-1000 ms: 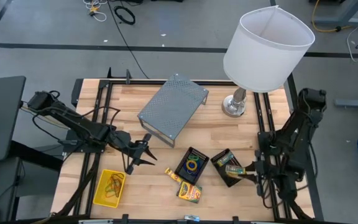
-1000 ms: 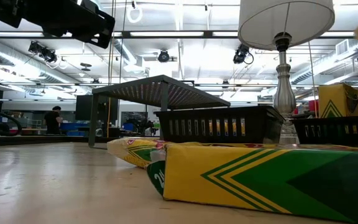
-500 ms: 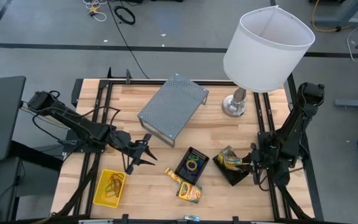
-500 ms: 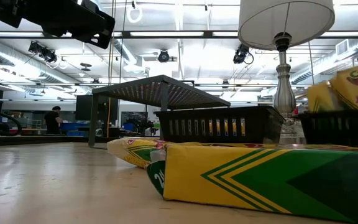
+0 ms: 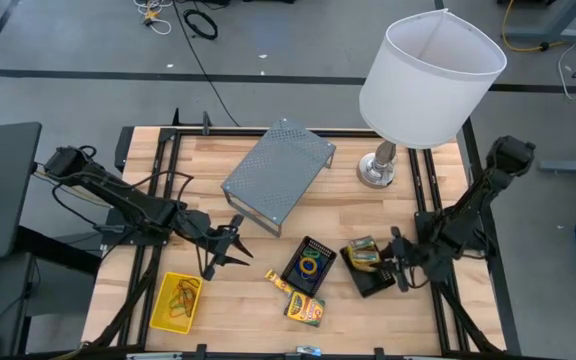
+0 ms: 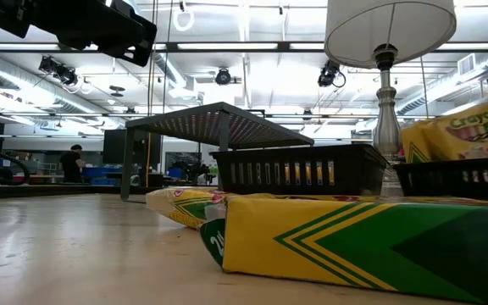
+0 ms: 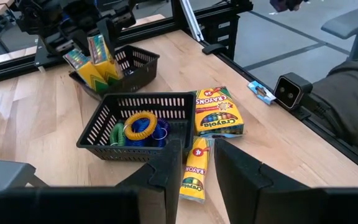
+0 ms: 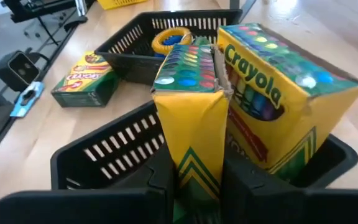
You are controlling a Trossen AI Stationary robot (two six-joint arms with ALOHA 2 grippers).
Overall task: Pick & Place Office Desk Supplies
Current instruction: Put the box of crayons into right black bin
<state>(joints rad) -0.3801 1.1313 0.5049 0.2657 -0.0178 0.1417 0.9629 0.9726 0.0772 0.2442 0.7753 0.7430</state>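
Note:
In the high view my right gripper (image 5: 396,262) is shut on a yellow-green crayon box (image 5: 366,262) over the right black mesh tray (image 5: 373,283). A second Crayola box (image 8: 278,93) stands in that tray beside it. The middle mesh tray (image 5: 309,265) holds coloured rubber-band loops (image 7: 140,126). Two more crayon boxes (image 5: 305,308) lie flat on the table near it. The yellow basket (image 5: 176,303) with loops sits near the front left. My left gripper (image 5: 236,245) hovers open above bare wood, left of the middle tray. A small packet (image 7: 261,92) lies at the near edge. My right gripper pinches the narrow crayon box by its end with the green chevrons (image 8: 194,163), one finger on each broad side. The fingers come nearly level from the table's right side, along the box. The box tilts up over the tray and leans against the second Crayola box.
A grey perforated metal riser (image 5: 278,170) stands at the table's far middle. The big white-shaded lamp (image 5: 428,70) has its base (image 5: 378,170) at the far right. Bare wood lies between the riser and the trays. A small camera (image 7: 289,90) sits at the near edge.
My right gripper has moved toward the table's left and down, swinging the held crayon box from the tray's right rim into the tray beside the other box. My left arm has kept still.

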